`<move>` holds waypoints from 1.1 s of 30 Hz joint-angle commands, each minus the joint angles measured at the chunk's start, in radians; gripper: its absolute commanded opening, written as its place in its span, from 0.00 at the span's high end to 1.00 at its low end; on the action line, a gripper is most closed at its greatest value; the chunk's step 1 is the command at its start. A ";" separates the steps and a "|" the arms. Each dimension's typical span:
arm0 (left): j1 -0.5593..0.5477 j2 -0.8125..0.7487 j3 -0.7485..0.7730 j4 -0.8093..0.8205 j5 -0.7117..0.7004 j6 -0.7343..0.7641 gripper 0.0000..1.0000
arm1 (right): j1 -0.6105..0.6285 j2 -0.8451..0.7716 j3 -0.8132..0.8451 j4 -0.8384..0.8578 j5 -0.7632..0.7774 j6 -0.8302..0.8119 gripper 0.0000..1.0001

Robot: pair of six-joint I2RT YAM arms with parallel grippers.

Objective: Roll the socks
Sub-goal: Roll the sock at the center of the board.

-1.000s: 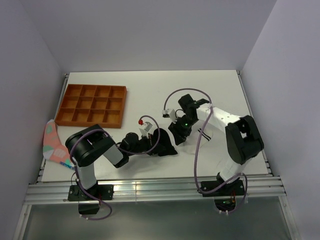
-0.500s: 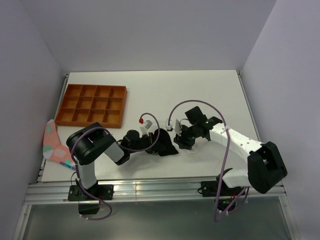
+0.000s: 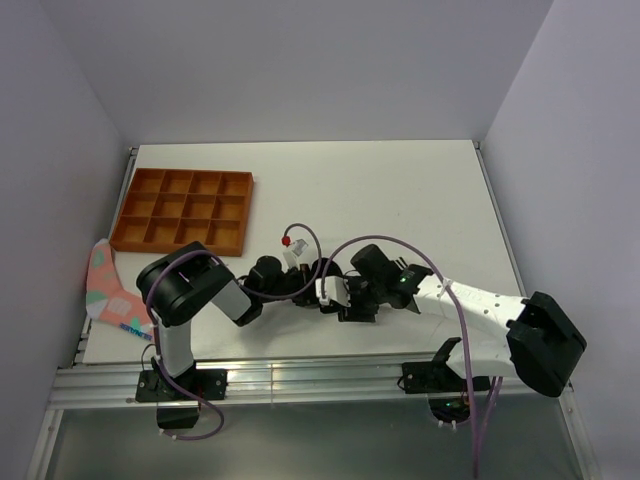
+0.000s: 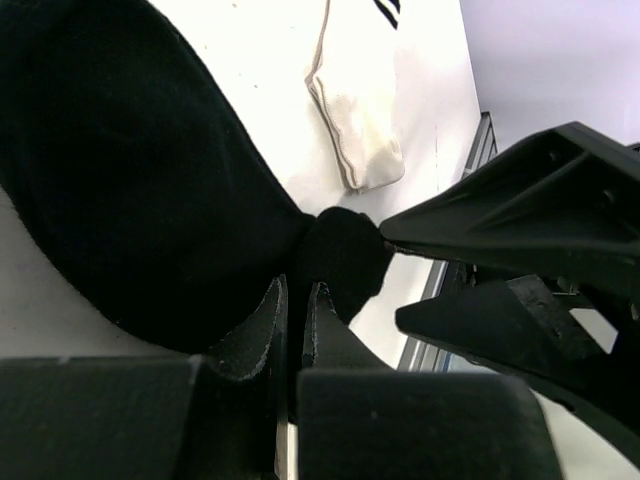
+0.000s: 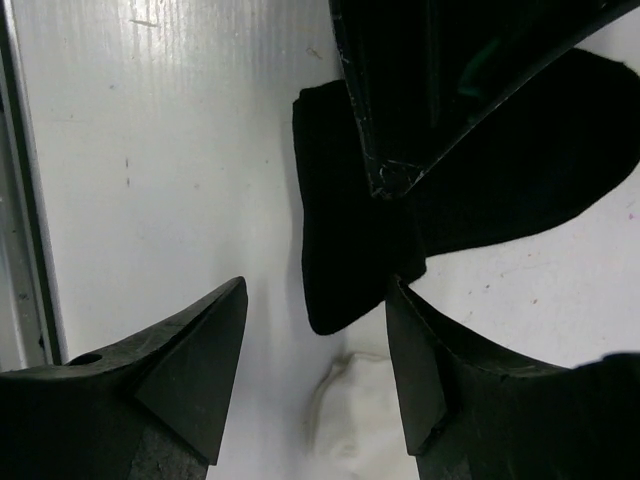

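**Booth:** Where's the black sock right now?

**Me:** On the table (image 3: 400,190), close to the near edge, about midway along it. My left pincer (image 4: 296,300) is clamped tight on a pinch of the black sock (image 4: 130,170). The cloth is bunched between the fingertips, and the rest spreads out flat.

**Booth:** And the other side?

**Me:** My right pincer (image 5: 315,290) is spread wide with nothing in it. Its fingers (image 5: 200,360) straddle the sock's narrow end, one on each side, facing my left pincer head-on. Whether either finger touches the cloth, I cannot tell.

**Booth:** The white sock?

**Me:** The white sock (image 4: 355,110) lies flat just beside the black one, toward the right edge. Its striped cuff points away from my left pincer. From above, my right arm (image 3: 470,305) covers it.

**Booth:** Anything else out there?

**Me:** An orange tray (image 3: 250,212) of compartments sits toward the far left corner, and a pink fabric piece (image 3: 105,285) lies at the left edge.
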 commanded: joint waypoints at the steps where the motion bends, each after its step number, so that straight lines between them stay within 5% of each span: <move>1: -0.003 0.088 -0.057 -0.331 0.015 0.052 1.00 | 0.031 -0.013 -0.017 0.091 0.036 -0.027 0.35; 33: 0.017 0.121 -0.051 -0.360 0.092 0.087 1.00 | 0.134 -0.175 -0.201 0.353 0.191 -0.133 0.38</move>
